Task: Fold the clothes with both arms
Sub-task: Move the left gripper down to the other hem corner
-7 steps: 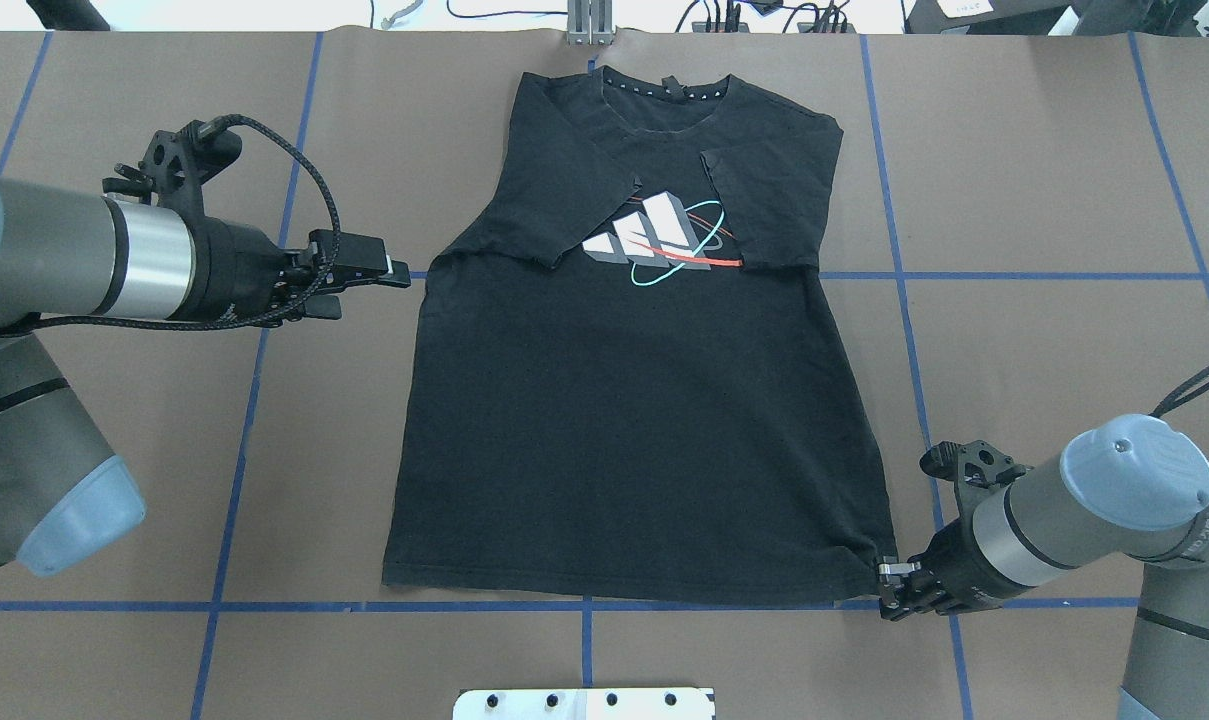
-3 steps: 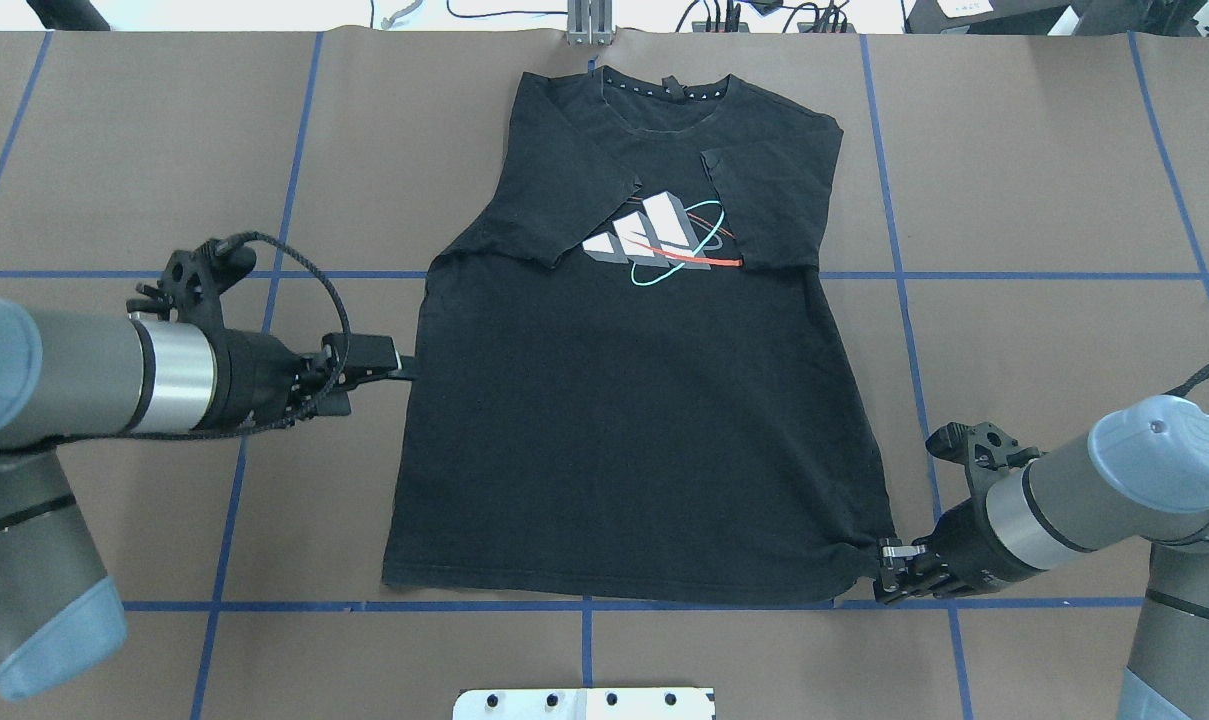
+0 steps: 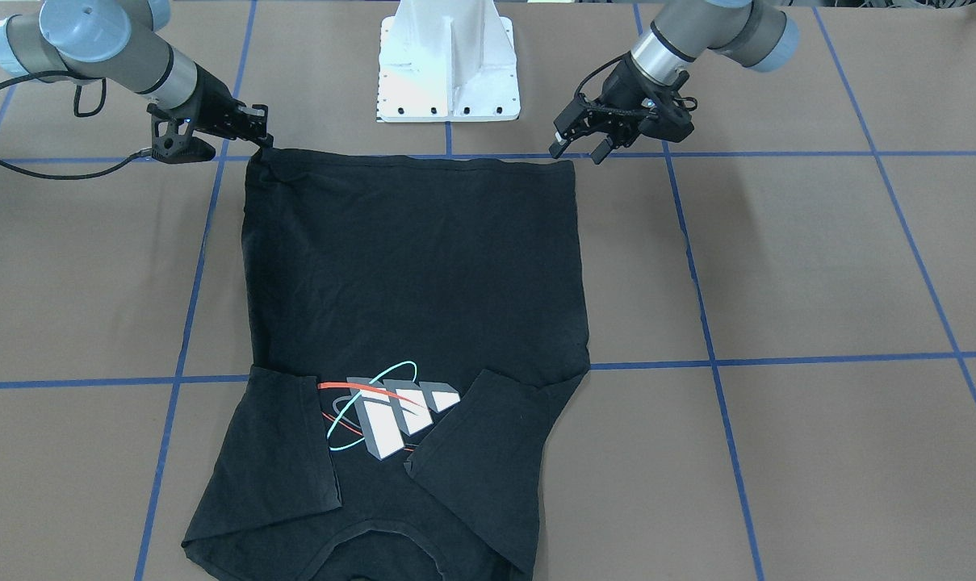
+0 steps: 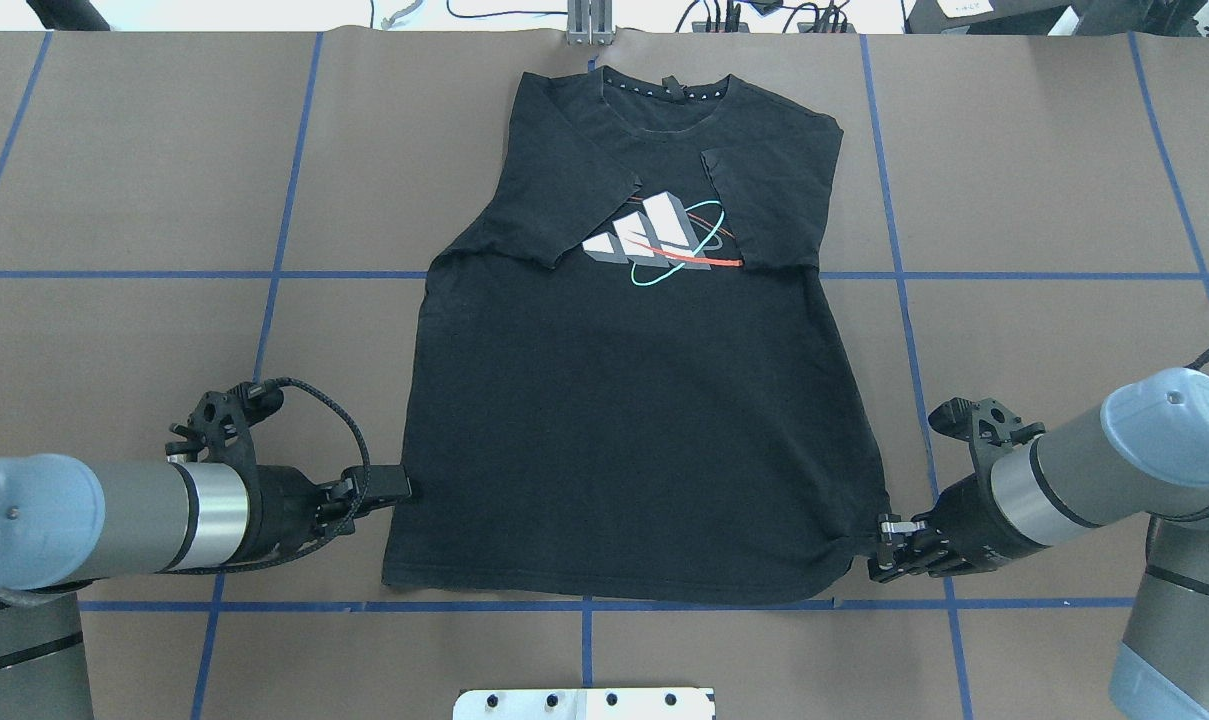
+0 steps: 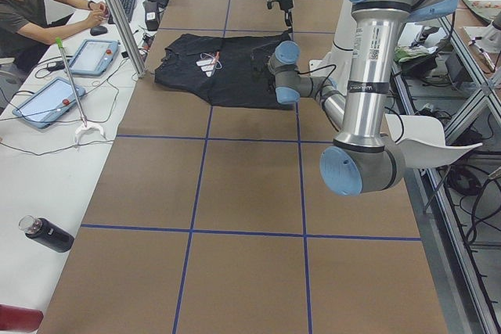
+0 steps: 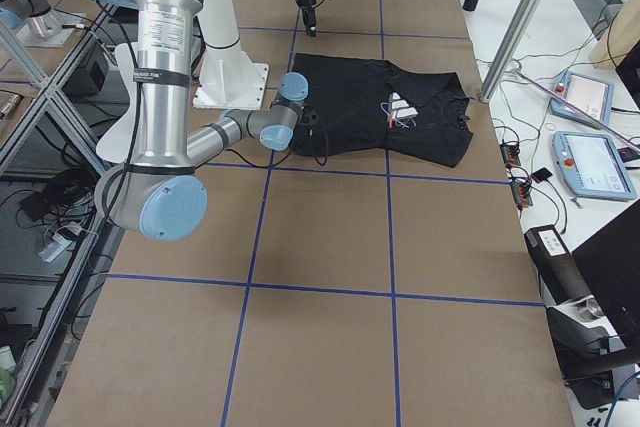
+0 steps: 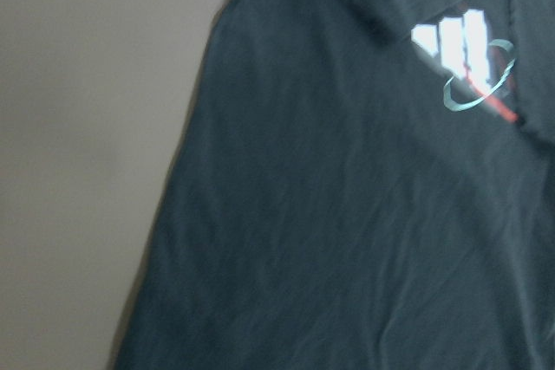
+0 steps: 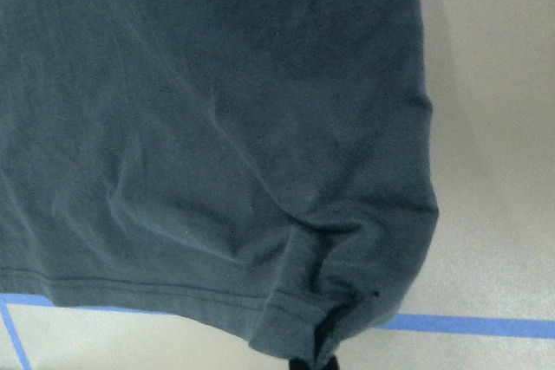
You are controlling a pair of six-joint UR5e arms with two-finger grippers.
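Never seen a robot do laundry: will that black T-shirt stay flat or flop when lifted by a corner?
Probably flop: the T-shirt puckers where the right gripper pinches its hem corner. Likely light, too: its folded-in sleeves lie thin and flat. Lifted by one corner it may sag; the open left gripper near the other corner should help.

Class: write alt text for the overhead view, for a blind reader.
A black T-shirt lies flat, print up, sleeves folded in, on a brown table with blue tape lines. The right gripper pinches its near right hem corner; the left gripper is beside its left edge, near the hem.
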